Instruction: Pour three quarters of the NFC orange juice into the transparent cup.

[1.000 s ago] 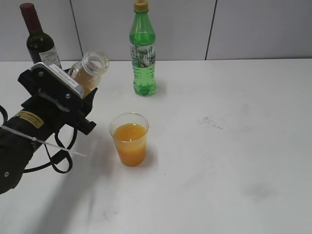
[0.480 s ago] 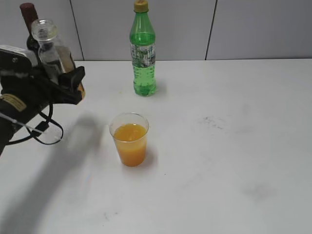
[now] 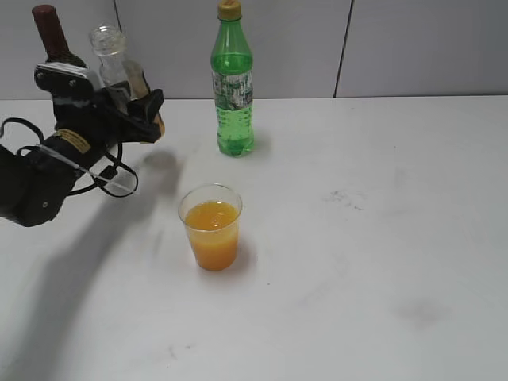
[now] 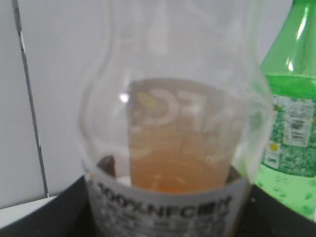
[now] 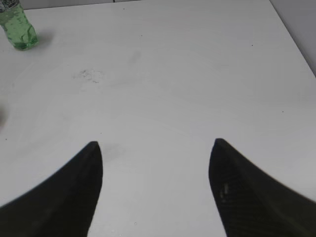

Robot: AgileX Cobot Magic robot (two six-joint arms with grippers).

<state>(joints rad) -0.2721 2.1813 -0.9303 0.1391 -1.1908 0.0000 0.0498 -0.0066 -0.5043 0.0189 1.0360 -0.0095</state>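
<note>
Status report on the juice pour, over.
Left gripper shut on NFC orange juice bottle, upright, mostly emptied. Right gripper open, holding nothing. Transparent cup holds juice, roughly three-quarters full. Nothing in the way.

Cup (image 3: 210, 226) before green bottle (image 3: 232, 87), on table (image 3: 381, 238).

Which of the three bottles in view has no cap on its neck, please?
The NFC orange juice bottle, held in the left gripper: its clear neck ends open. The green bottle has a yellow cap, and the wine bottle a dark red top.
</note>
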